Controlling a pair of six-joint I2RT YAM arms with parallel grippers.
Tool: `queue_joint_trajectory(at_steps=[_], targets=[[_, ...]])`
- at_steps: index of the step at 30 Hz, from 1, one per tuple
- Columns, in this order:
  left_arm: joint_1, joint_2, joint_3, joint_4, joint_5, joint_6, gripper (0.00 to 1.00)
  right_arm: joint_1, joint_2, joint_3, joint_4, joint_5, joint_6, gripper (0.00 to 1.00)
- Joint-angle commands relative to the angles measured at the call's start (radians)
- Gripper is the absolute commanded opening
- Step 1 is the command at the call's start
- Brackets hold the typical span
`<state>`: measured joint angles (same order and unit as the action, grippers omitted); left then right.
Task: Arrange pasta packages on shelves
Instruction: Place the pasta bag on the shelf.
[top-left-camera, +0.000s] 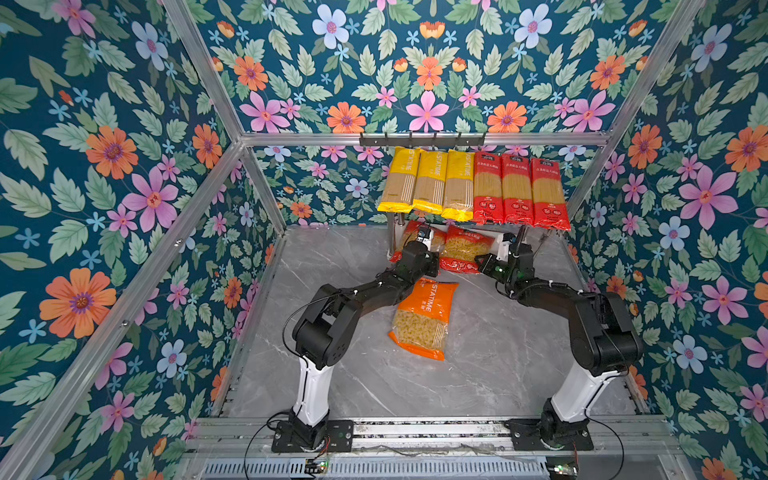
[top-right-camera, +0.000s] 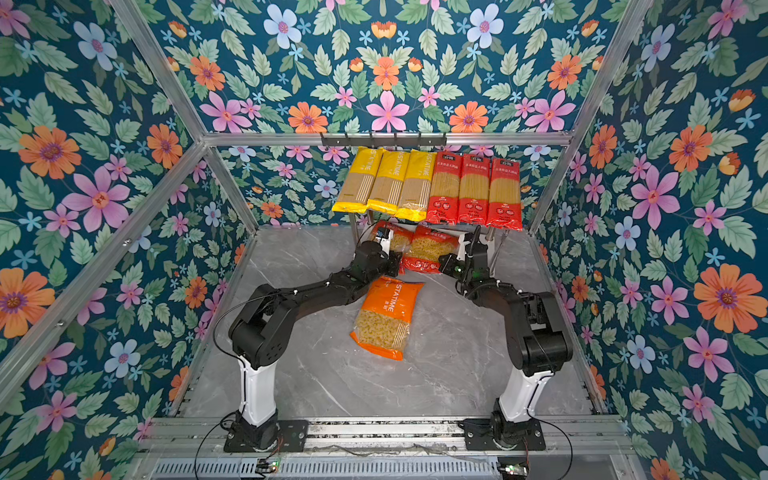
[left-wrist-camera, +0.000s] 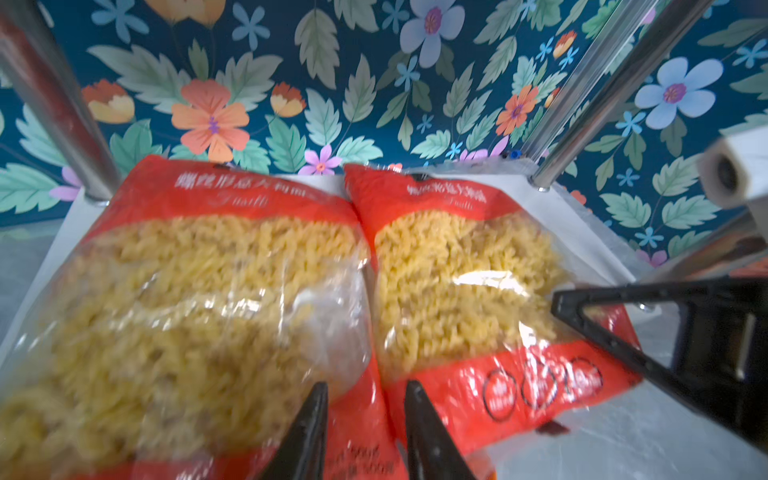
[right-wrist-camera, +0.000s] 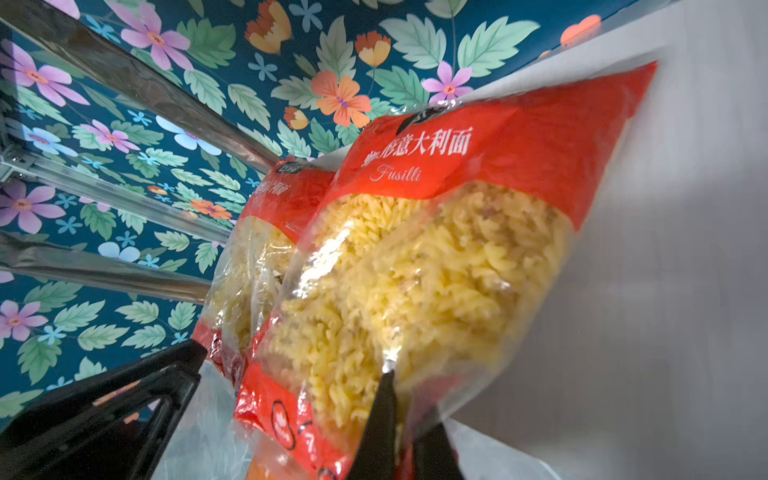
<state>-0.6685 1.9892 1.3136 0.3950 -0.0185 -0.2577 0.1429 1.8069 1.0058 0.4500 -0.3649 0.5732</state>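
On lower shelf (left-wrist-camera: 582, 216): left red bag (left-wrist-camera: 199, 291), right red bag (left-wrist-camera: 465, 282) side by side; orange bag (top-left-camera: 424, 320) flat on surface (top-left-camera: 498, 365); left gripper (left-wrist-camera: 365, 419) spread by the former; right gripper (right-wrist-camera: 409, 415) pinching the latter's edge

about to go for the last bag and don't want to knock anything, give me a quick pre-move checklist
1. left gripper open: ok, fingers apart over the left red bag.
2. right gripper free of the right red bag: cannot tell; it is shut at the bag's edge.
3. both red bags lying side by side on the lower shelf: ok.
4. room beside them for the orange bag: cannot tell; some bare board shows.
5. orange bag reachable: ok, flat on the table between the arms, nothing on it.
6. top tier filled: ok, yellow spaghetti packs and red spaghetti packs in one row.
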Motion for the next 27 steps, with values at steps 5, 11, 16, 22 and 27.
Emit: queue_joint_trajectory(at_steps=[5, 11, 16, 22, 27], targets=[[0.041, -0.027, -0.064, 0.054, 0.012, -0.032, 0.34, 0.010, 0.076, 0.097, -0.093, -0.129, -0.001, 0.00], [0.046, -0.067, -0.092, 0.046, 0.013, -0.032, 0.34, 0.021, 0.095, 0.152, -0.145, -0.139, 0.001, 0.00], [0.055, -0.129, -0.127, -0.005, -0.002, -0.049, 0.35, 0.020, 0.045, 0.127, -0.201, -0.120, 0.018, 0.16], [0.082, -0.217, -0.194, -0.055, 0.036, -0.096, 0.43, 0.020, -0.033, 0.082, -0.267, -0.118, 0.073, 0.40], [0.102, -0.281, -0.257, -0.089, 0.080, -0.140, 0.53, 0.021, -0.122, -0.005, -0.302, -0.096, 0.142, 0.49]])
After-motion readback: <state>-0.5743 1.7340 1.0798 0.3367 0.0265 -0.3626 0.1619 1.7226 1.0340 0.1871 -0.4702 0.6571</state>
